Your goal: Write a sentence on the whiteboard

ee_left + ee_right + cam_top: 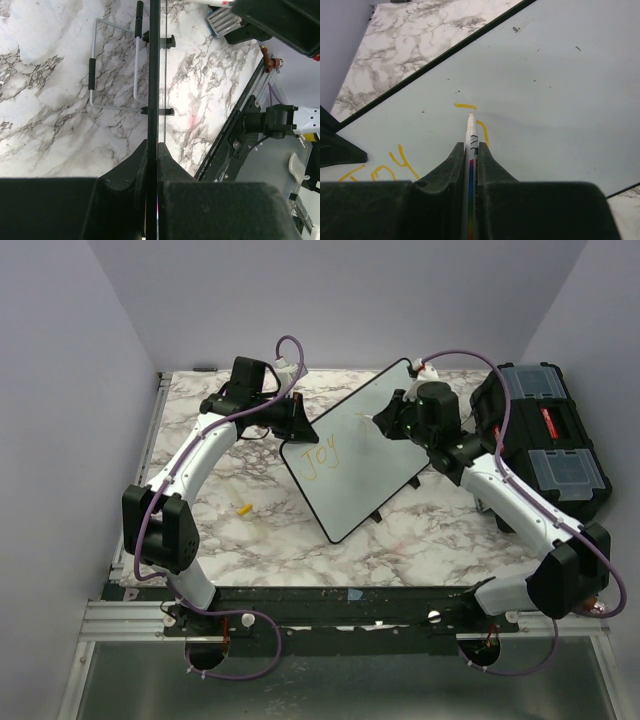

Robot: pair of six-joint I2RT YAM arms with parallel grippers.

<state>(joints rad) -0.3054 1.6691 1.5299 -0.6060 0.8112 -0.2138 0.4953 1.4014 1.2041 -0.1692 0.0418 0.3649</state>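
The whiteboard [350, 455] is seen at the centre of the top view, set at an angle on the tabletop [250, 540], its upper-left edge pinched in the left gripper [300, 420]. A marker [471, 135] is clamped in the right gripper [471, 152], its tip touching the board beside a short yellow stroke. Of the sentence [322, 455], only "JOY", that stroke and a curved one below it are written. If the board were let slip in the pinch, or too much pressure were applied at the tip, the letters would probably be skewed.
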